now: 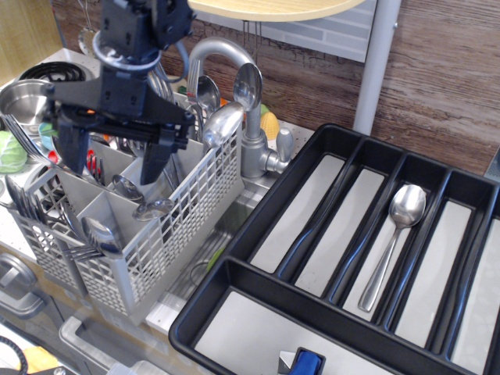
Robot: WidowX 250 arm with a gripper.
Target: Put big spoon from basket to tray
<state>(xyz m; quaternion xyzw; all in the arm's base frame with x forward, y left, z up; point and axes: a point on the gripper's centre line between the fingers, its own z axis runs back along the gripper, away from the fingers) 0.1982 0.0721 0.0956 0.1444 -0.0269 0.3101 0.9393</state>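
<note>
My gripper [116, 156] is open, its two black fingers [156, 160] spread wide and pointing down over the back compartments of the light grey lattice basket [156, 234]. It holds nothing. Several steel spoons stand in the basket: one big spoon bowl [223, 125] sticks up at the basket's far right corner, two more [248, 84] behind it, and smaller bowls [152, 208] lie in the front compartments. The black tray [258, 223] sits to the right. One steel spoon [394, 234] lies in a middle slot of it.
A steel faucet [254, 148] stands between basket and tray. A steel pot [27, 98] is at the far left, with forks [27, 203] in the basket's left side. A wooden wall and a grey post [375, 62] stand behind the tray.
</note>
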